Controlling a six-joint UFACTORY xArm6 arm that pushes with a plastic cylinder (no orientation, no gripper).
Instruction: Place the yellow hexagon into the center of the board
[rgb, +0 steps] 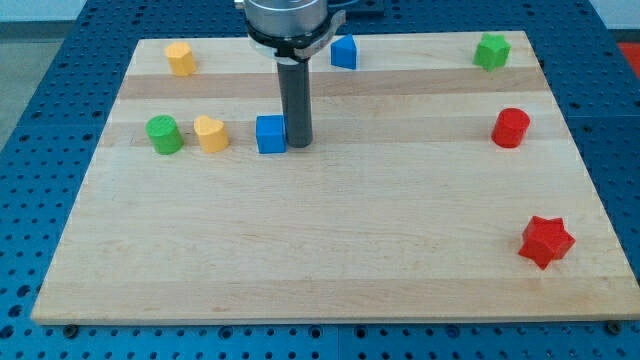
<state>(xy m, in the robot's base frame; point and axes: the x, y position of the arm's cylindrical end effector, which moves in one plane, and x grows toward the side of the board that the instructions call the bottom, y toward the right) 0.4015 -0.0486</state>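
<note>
Sitting with my tip (299, 143) just right of the blue cube (270, 134), touching or nearly so. No hand on this rig, just the rod, so nothing is held or clamped.

Yellow hexagon (180, 58) is at the view's top left, near the table (330, 260) edge, well apart from my tip. Probably the target, but the other yellow block (211, 133), shape unclear, sits beside the green cylinder (164, 134) left of the cube. Tip isn't behind the hexagon, so in my judgement the push hasn't begun.

Second blue block (343, 51) top middle. Green cube (491, 51), red cylinder (511, 128), red star (546, 241) line the right side.

Light wood planks, centre bare. Blue perforated bench around it.
</note>
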